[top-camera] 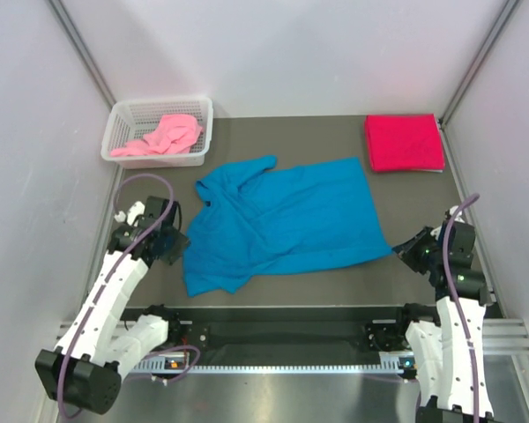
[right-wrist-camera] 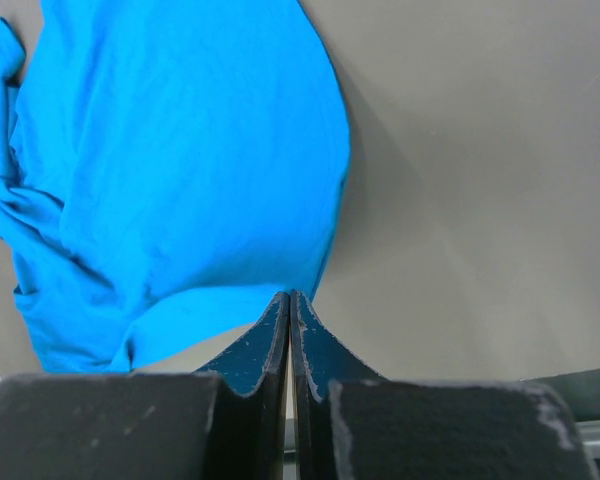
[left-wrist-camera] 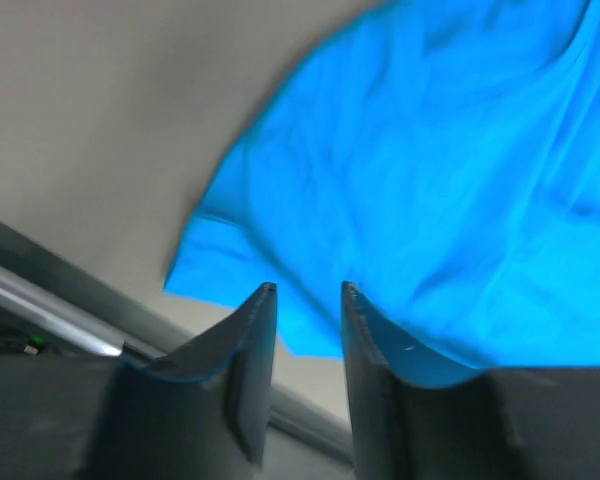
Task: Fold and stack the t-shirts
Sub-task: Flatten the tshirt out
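Bright blue cloth t-shirt (top-camera: 282, 220) lies spread, unfolded.
Left gripper (left-wrist-camera: 308, 292) parted, right gripper (right-wrist-camera: 290, 296) together, holding a shirt corner; next likely: grasp a hem.

Blue t-shirt (top-camera: 282, 220) spread rumpled centrally, red t-shirt (top-camera: 404, 143) folded far right, pink t-shirt (top-camera: 163, 137) bunched in basket (top-camera: 123, 110)

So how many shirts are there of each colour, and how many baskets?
blue shirt: 1
red shirt: 1
pink shirt: 1
white basket: 1
Total: 4 things, 3 of them shirts
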Robot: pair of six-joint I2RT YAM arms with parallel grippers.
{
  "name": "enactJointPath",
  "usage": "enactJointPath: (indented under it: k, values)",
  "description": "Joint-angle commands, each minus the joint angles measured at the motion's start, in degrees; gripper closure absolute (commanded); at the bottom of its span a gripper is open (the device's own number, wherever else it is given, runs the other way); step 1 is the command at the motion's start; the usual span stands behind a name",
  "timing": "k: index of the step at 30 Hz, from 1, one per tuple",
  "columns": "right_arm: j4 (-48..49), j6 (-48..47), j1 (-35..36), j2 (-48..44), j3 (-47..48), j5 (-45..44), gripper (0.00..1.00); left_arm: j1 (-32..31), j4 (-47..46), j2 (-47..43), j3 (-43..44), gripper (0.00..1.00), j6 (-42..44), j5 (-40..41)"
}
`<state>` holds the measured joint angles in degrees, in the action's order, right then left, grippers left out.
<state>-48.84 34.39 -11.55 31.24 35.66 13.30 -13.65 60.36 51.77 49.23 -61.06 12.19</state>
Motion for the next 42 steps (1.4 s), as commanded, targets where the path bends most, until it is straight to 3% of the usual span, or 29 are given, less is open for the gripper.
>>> enactJointPath:
  k: [1,6,10,14,20,23,27,28,31,34,42]
  values:
    - [3.3,0.6,-0.8,-0.7,-0.9,1.9,1.0,0.1,1.5,2.8,4.0,0.62,-5.0,9.3]
    - [5.5,0.7,-0.8,0.2,-2.1,4.9,1.0,0.2,-12.2,11.0,1.0,0.61,5.9,8.7]
    - [5.9,0.5,-0.8,0.0,-1.6,5.3,1.0,0.3,-15.0,17.5,1.2,0.52,10.7,10.1]
    - [6.2,0.8,-0.8,-0.3,-1.6,5.7,1.0,0.9,-18.7,21.6,-1.8,0.48,11.2,9.1]
    - [7.1,0.9,-0.8,-0.1,-1.6,6.7,1.0,1.0,-21.8,28.7,-5.8,0.5,10.0,8.8]
    - [7.4,0.7,-0.7,0.0,-1.6,6.7,1.0,1.0,-24.1,31.5,-7.0,0.57,10.3,7.0]
    - [7.3,0.7,-0.7,-0.1,-1.5,6.4,1.0,0.2,-28.3,32.9,-5.4,0.95,12.7,1.7]
    - [7.2,0.7,-0.7,-0.1,-1.5,6.2,1.0,-0.1,-29.8,32.6,-4.9,0.98,13.2,0.0]
    - [7.3,0.8,-0.8,-0.1,-1.6,5.9,1.0,-1.9,-36.9,32.3,-3.1,1.0,15.3,-4.4]
    - [7.4,0.9,-0.8,0.1,-1.7,5.2,1.0,-5.3,-40.1,35.2,1.9,1.0,17.3,-2.9]
    - [7.4,1.0,-0.7,1.2,-0.9,2.8,1.0,-8.8,-34.8,53.4,21.6,1.0,22.1,1.0]
